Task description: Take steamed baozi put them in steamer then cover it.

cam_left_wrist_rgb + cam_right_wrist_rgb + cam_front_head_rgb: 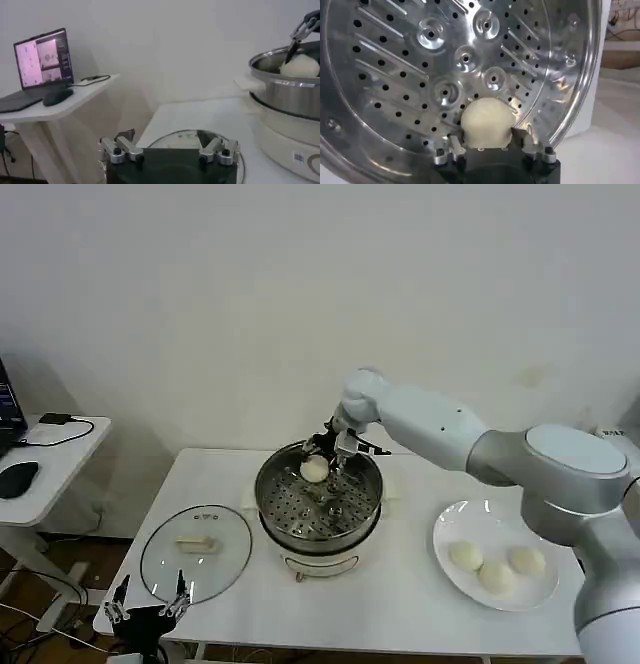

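The steamer (372, 502) stands mid-table, its perforated tray (420, 75) bare but for one baozi. My right gripper (322, 466) hangs over the steamer's far side, open around this cream-white baozi (487, 122), which also shows as a baozi (299, 65) just above the rim. Three more baozi (496, 568) lie on the white plate (448, 534) at the right. The glass cover (195, 552) with its cream bar handle rests flat on the table left of the steamer. My left gripper (148, 604) waits open at the table's front left edge, just before the cover (192, 140).
A side desk (50, 459) at the left carries a laptop (42, 65), a mouse and a cable. A white wall stands close behind the table (400, 604).
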You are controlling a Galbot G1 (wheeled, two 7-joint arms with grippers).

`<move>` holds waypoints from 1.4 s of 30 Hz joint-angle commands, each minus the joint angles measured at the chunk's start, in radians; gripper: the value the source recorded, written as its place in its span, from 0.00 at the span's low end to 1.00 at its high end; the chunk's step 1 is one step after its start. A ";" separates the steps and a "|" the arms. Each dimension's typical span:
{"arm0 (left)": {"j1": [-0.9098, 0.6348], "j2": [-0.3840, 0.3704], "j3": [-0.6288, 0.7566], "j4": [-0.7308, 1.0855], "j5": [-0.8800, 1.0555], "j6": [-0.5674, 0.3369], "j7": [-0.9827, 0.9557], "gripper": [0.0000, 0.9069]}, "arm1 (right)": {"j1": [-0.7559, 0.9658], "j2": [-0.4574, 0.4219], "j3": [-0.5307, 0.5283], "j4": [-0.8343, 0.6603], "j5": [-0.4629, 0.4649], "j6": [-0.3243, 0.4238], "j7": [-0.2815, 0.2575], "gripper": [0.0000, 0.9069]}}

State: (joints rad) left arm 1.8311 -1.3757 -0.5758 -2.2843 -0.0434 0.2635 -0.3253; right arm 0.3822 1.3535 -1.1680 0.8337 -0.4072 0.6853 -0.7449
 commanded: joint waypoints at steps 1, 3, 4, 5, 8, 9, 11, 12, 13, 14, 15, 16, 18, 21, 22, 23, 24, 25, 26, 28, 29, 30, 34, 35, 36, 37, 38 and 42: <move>-0.008 -0.004 0.010 0.005 0.005 0.003 0.001 1.00 | 0.073 -0.053 -0.041 0.113 0.147 -0.055 -0.019 1.00; -0.011 -0.006 0.016 0.004 0.006 0.005 0.001 1.00 | 0.137 -0.110 -0.072 0.210 0.221 -0.118 -0.025 1.00; -0.011 -0.006 0.018 0.003 0.006 0.005 0.001 1.00 | 0.173 -0.146 -0.092 0.264 0.253 -0.177 -0.025 1.00; -0.010 -0.004 0.019 0.002 0.005 0.005 0.003 1.00 | 0.215 -0.182 -0.116 0.332 0.288 -0.238 -0.024 1.00; -0.010 0.001 0.023 0.000 0.007 0.008 0.012 1.00 | 0.322 -0.316 -0.193 0.484 0.440 -0.404 -0.025 1.00; -0.009 0.003 0.024 -0.001 0.009 0.008 0.015 1.00 | 0.339 -0.349 -0.203 0.519 0.458 -0.442 -0.021 1.00; -0.003 0.009 0.031 -0.008 0.013 0.010 0.030 1.00 | 0.407 -0.443 -0.243 0.623 0.480 -0.542 -0.021 1.00; -0.002 0.011 0.033 -0.011 0.013 0.011 0.035 1.00 | 0.418 -0.464 -0.259 0.645 0.486 -0.570 -0.021 1.00; -0.002 0.016 0.035 -0.013 0.014 0.013 0.044 1.00 | 0.435 -0.493 -0.266 0.660 0.499 -0.597 -0.022 1.00; -0.002 0.021 0.036 -0.014 0.017 0.014 0.053 1.00 | 0.457 -0.566 -0.302 0.740 0.527 -0.669 -0.035 1.00; -0.005 0.026 0.038 -0.015 0.017 0.017 0.059 1.00 | 0.463 -0.609 -0.317 0.781 0.538 -0.710 -0.046 1.00; -0.008 0.028 0.040 -0.015 0.017 0.020 0.064 1.00 | 0.463 -0.647 -0.325 0.803 0.542 -0.724 -0.053 1.00; -0.020 0.034 0.053 -0.014 0.021 0.027 0.078 1.00 | 0.442 -0.743 -0.327 0.854 0.528 -0.786 -0.082 1.00; -0.030 0.035 0.073 -0.005 0.044 0.028 0.085 1.00 | 0.375 -0.901 -0.322 0.921 0.522 -0.879 -0.114 1.00; -0.030 0.035 0.077 -0.003 0.048 0.028 0.087 1.00 | 0.365 -0.917 -0.322 0.936 0.518 -0.894 -0.117 1.00; -0.030 0.036 0.080 0.001 0.052 0.028 0.090 1.00 | 0.337 -0.949 -0.322 0.946 0.510 -0.912 -0.125 1.00; -0.029 0.036 0.081 0.003 0.053 0.027 0.091 1.00 | 0.326 -0.965 -0.322 0.948 0.507 -0.919 -0.126 1.00; -0.027 0.037 0.082 0.004 0.055 0.026 0.091 1.00 | 0.292 -0.992 -0.305 0.945 0.503 -0.934 -0.127 1.00; -0.026 0.038 0.083 0.005 0.056 0.025 0.092 1.00 | 0.267 -1.006 -0.287 0.941 0.497 -0.940 -0.126 1.00; -0.025 0.036 0.086 0.006 0.061 0.024 0.093 1.00 | 0.168 -1.024 -0.205 0.912 0.493 -0.950 -0.126 1.00; -0.025 0.034 0.090 0.007 0.065 0.024 0.093 1.00 | 0.130 -1.027 -0.174 0.893 0.492 -0.952 -0.126 1.00; -0.026 0.033 0.093 0.007 0.070 0.024 0.094 1.00 | 0.095 -1.026 -0.145 0.875 0.492 -0.953 -0.130 1.00; -0.030 0.026 0.098 0.015 0.081 0.023 0.098 1.00 | -0.126 -0.998 0.011 0.786 0.496 -0.941 -0.172 1.00; -0.029 0.024 0.097 0.017 0.084 0.023 0.099 1.00 | -0.162 -0.990 0.053 0.768 0.497 -0.938 -0.183 1.00; -0.028 0.024 0.097 0.018 0.085 0.022 0.100 1.00 | -0.187 -0.984 0.077 0.758 0.497 -0.936 -0.195 1.00; -0.027 0.022 0.096 0.020 0.088 0.022 0.100 1.00 | -0.239 -0.972 0.130 0.733 0.481 -0.923 -0.228 1.00; -0.026 0.021 0.096 0.021 0.090 0.022 0.100 1.00 | -0.257 -0.967 0.145 0.725 0.473 -0.922 -0.237 1.00; -0.025 0.014 0.100 0.020 0.107 0.023 0.101 1.00 | -0.302 -0.949 0.167 0.676 0.442 -0.924 -0.274 1.00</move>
State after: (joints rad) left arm 1.8070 -1.3579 -0.4846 -2.2660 0.0412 0.2856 -0.2305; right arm 0.3282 0.4554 -1.1850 1.5758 0.0537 -0.1906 -0.9322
